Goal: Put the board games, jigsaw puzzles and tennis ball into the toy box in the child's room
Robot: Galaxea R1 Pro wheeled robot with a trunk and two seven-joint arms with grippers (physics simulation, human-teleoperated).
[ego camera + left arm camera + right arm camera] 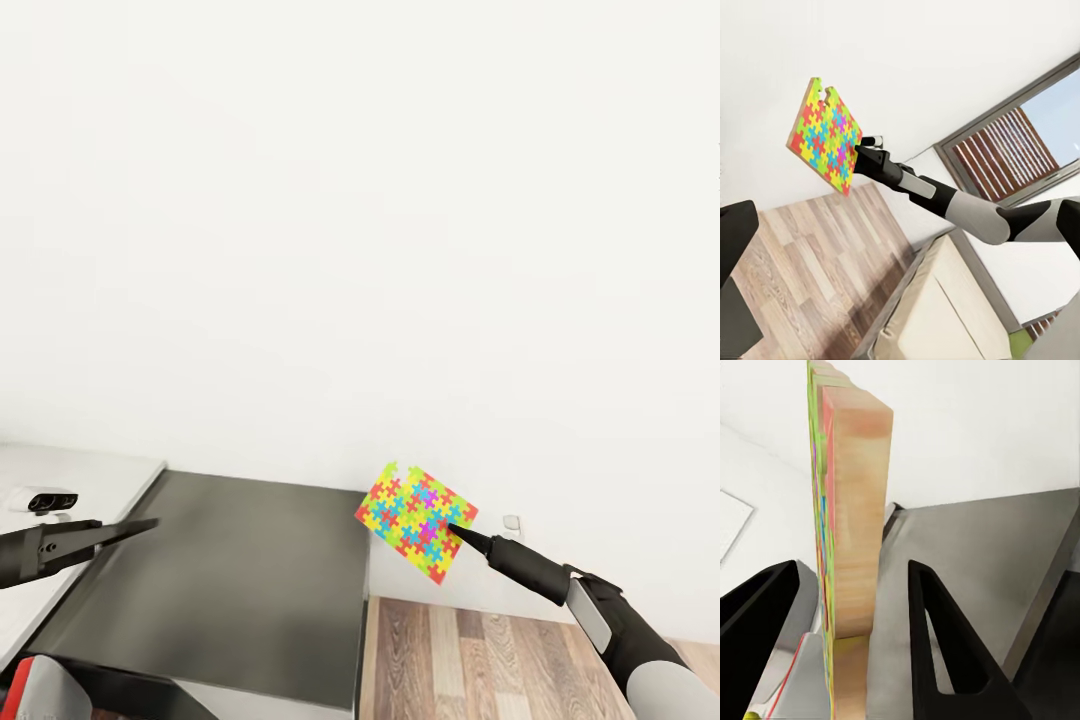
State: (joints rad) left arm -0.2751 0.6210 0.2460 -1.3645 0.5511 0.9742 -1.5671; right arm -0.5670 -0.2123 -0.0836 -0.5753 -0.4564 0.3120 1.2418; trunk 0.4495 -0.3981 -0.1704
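One jigsaw puzzle [417, 520] is held in the air by the right gripper [462, 530], at about 5 o'clock in the head view. The square is tilted, its mosaic face toward the camera, in front of the white wall [360, 220] and above the wood floor [480, 650]. In the right wrist view the puzzle [851, 525] stands edge-on between the two black fingers [945, 645]; the fingers are set about the thickness of the wooden edge, though contact on each side is hard to confirm from this angle. The left wrist view shows the same puzzle [826, 136] pinched at its right edge by the right gripper [862, 155], with the right arm [967, 214] reaching back past a window with slatted blinds [1020, 146].

Left gripper [140, 527] sits at 8 o'clock in the head view, pointing toward 3 o'clock above the dark grey cabinet top [230, 580]. Its fingers are spread wide open, holding nothing. A light-grey desk [80, 480] lies just beside the cabinet at 9 o'clock.
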